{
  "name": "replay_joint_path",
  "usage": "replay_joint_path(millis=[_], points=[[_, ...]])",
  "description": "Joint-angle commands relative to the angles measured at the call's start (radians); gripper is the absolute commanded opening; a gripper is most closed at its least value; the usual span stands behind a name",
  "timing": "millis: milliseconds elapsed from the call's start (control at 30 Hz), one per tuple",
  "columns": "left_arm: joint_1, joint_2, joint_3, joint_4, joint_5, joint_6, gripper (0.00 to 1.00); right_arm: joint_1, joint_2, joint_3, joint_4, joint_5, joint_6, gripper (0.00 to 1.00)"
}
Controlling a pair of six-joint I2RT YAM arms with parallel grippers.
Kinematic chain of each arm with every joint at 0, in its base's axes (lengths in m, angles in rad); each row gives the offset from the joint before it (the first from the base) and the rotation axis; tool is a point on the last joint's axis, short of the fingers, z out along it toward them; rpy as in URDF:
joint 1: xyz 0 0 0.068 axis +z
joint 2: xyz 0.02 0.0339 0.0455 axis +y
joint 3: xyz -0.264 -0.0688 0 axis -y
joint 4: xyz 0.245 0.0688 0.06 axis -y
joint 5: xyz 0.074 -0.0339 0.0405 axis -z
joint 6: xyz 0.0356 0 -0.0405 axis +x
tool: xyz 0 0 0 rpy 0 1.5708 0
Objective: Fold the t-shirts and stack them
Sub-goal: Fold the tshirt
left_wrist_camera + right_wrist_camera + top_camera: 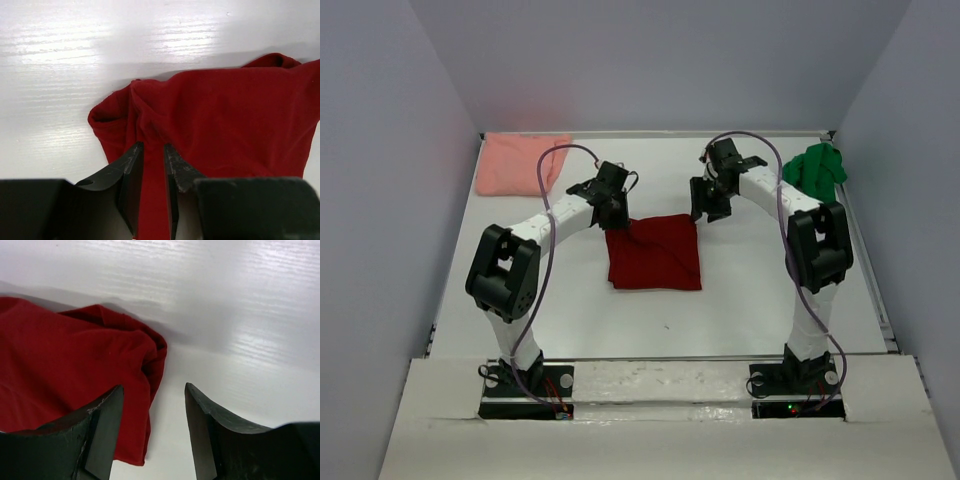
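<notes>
The left gripper (pixel 152 148) holds its jaws a narrow slit apart over the far left corner of the dark red t-shirt (pixel 653 252). Cloth shows in the gap but is not pinched. The right gripper (pixel 152 387) stands wide and empty at the shirt's far right corner. The shirt lies folded in the middle of the table (pixel 750 300). The pale salmon pink t-shirt (pixel 520 163) lies far left, and the bright green t-shirt (pixel 815 167) sits bunched far right.

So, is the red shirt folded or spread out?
Folded. The dark red t-shirt lies as a near-square on the table, no sleeves showing, layered edges bunched at its far corners.
</notes>
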Motion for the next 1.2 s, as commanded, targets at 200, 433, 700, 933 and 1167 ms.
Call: replay_joint_path(millis=[200, 433, 700, 933, 1167], points=[[0.034, 0.031, 0.086, 0.008, 0.054, 0.042, 0.32, -0.029, 0.142, 0.216, -0.006, -0.119, -0.047, 0.53], [0.037, 0.059, 0.098, 0.016, 0.069, 0.037, 0.32, -0.029, 0.168, 0.258, -0.024, -0.134, -0.046, 0.41], [0.039, 0.077, 0.098, 0.028, 0.094, 0.033, 0.31, -0.029, 0.137, 0.221, -0.021, -0.134, -0.046, 0.4], [0.039, 0.077, 0.089, 0.03, 0.096, 0.031, 0.31, -0.029, 0.13, 0.192, -0.01, -0.15, -0.047, 0.4], [0.039, 0.079, 0.095, 0.03, 0.096, 0.031, 0.31, -0.029, 0.134, 0.173, -0.004, -0.168, -0.04, 0.35]])
